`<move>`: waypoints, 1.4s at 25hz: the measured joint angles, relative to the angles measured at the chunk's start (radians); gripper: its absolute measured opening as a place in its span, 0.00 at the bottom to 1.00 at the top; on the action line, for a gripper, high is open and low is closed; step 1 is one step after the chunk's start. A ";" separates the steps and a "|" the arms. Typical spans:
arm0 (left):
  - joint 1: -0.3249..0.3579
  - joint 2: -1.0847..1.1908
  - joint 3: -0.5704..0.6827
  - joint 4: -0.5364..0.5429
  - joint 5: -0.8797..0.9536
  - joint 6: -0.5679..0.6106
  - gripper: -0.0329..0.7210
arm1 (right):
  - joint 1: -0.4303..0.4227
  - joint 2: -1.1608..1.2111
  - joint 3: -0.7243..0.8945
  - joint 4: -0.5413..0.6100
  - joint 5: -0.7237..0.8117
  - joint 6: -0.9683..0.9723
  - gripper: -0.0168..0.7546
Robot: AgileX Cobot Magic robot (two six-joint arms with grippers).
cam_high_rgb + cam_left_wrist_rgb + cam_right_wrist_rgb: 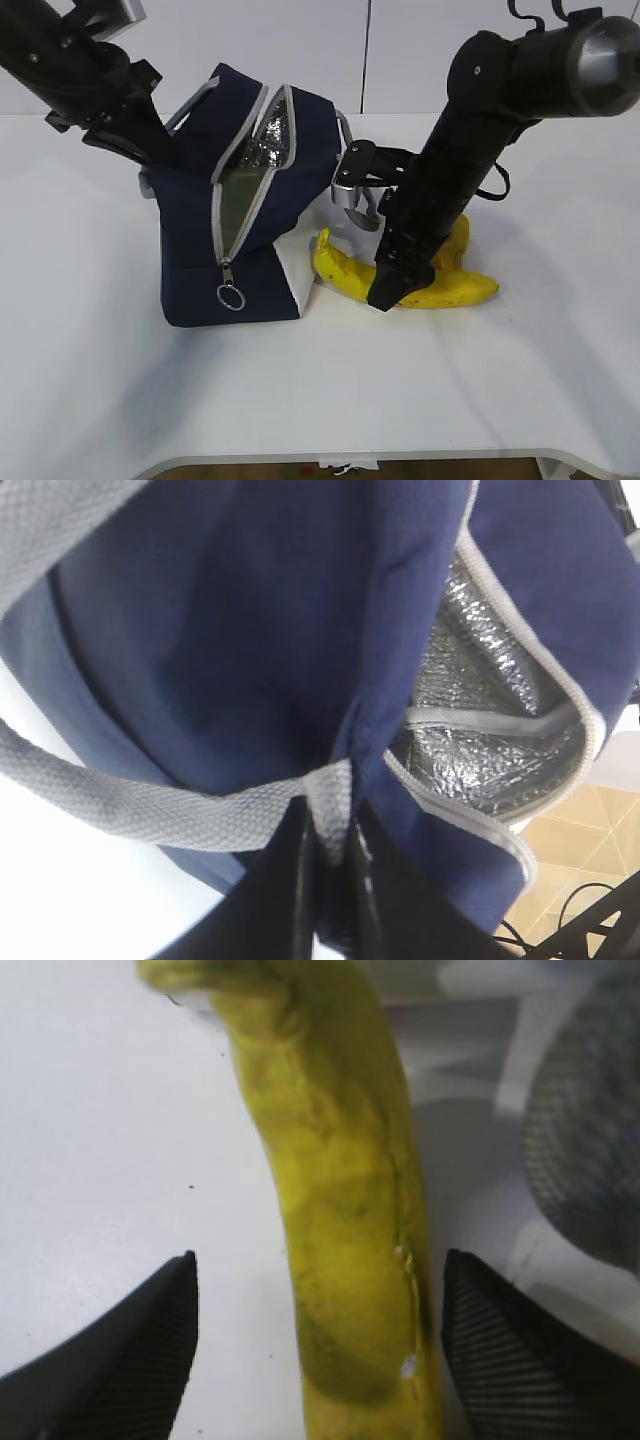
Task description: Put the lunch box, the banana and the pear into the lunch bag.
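Here the banana step is in hand: the banana lies on the white desk just right of the lunch bag, and the right pincer hangs over it with its jaws wide, one finger on each side of the fruit and neither touching it in the right wrist view. The left pincer is clamped narrow on the bag's grey handle, pulling the near wall back so the zipped mouth gapes and the silver lining shows. Something pale green seems to sit inside the opening, probably the lunch box, though I cannot be sure. A yellow-orange lump behind the right arm may be the pear; it is mostly hidden. Next, I judge, the right pincer needs to sink a little, close across the banana's middle, lift, and carry it left over the open mouth.
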 joint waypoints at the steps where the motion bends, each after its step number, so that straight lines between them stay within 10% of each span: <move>1: 0.000 0.000 0.000 0.002 0.000 0.000 0.06 | 0.000 0.000 0.000 0.000 -0.002 0.000 0.77; 25: 0.000 0.000 0.000 0.013 0.002 0.000 0.06 | 0.000 0.027 0.000 0.037 -0.006 -0.015 0.77; 35: 0.000 0.000 0.000 0.014 0.002 0.000 0.06 | 0.000 0.027 0.000 0.037 -0.014 -0.015 0.44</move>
